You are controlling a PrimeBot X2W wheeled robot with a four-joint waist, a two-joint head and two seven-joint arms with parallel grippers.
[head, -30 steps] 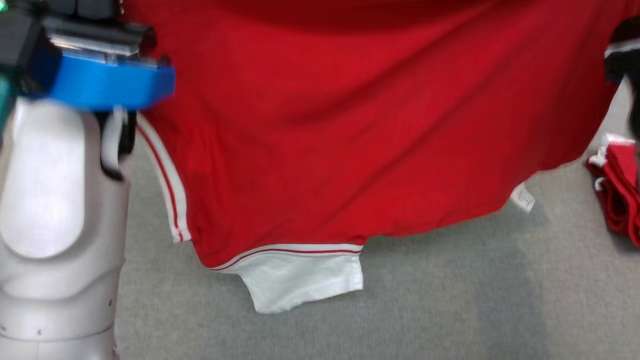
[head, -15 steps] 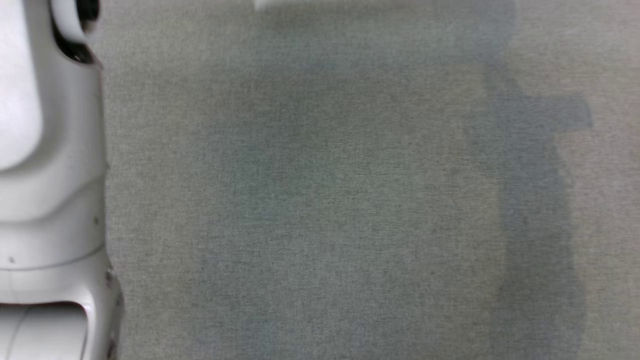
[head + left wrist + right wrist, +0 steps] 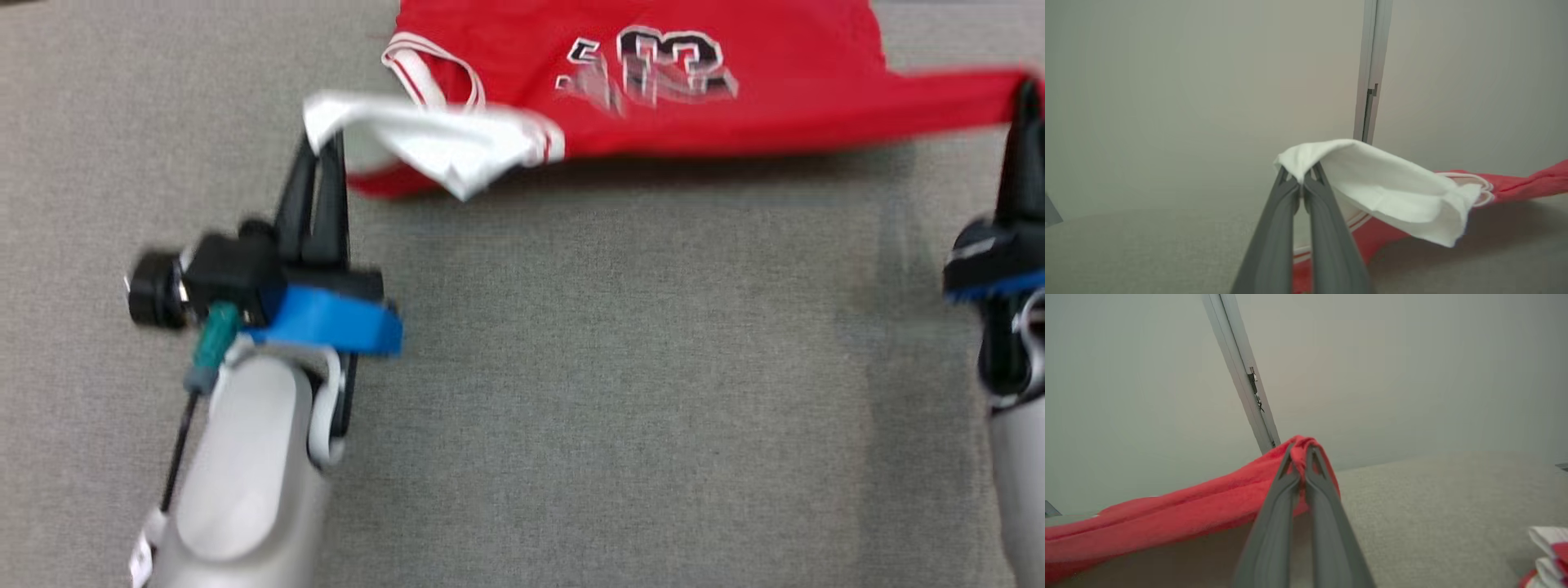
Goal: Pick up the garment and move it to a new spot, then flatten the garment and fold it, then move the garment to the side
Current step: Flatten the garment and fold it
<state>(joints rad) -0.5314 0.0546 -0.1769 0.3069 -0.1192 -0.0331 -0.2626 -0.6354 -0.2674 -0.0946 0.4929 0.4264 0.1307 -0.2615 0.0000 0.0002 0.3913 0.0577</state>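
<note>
The garment point(image 3: 653, 90) is a red jersey with white sleeves, white trim and a black-and-white number print, stretched across the top of the head view above the grey carpet. My left gripper point(image 3: 322, 159) is shut on the white sleeve point(image 3: 424, 143) at the jersey's left end; the left wrist view shows the white cloth point(image 3: 1372, 183) draped over the pinched fingertips point(image 3: 1301, 179). My right gripper point(image 3: 1027, 98) is shut on the red fabric at the right end, which bunches over its tips point(image 3: 1301, 457) and trails left as a red band point(image 3: 1167, 514).
Grey carpet point(image 3: 612, 367) spreads below the jersey. A pale wall with a vertical grey frame point(image 3: 1370, 81) stands behind. Folded red-and-white cloth point(image 3: 1547, 551) lies at the lower right of the right wrist view.
The head camera has swung a great deal between frames. The jersey, which hung broad and close before the camera, now sits stretched low across the top between both grippers.
</note>
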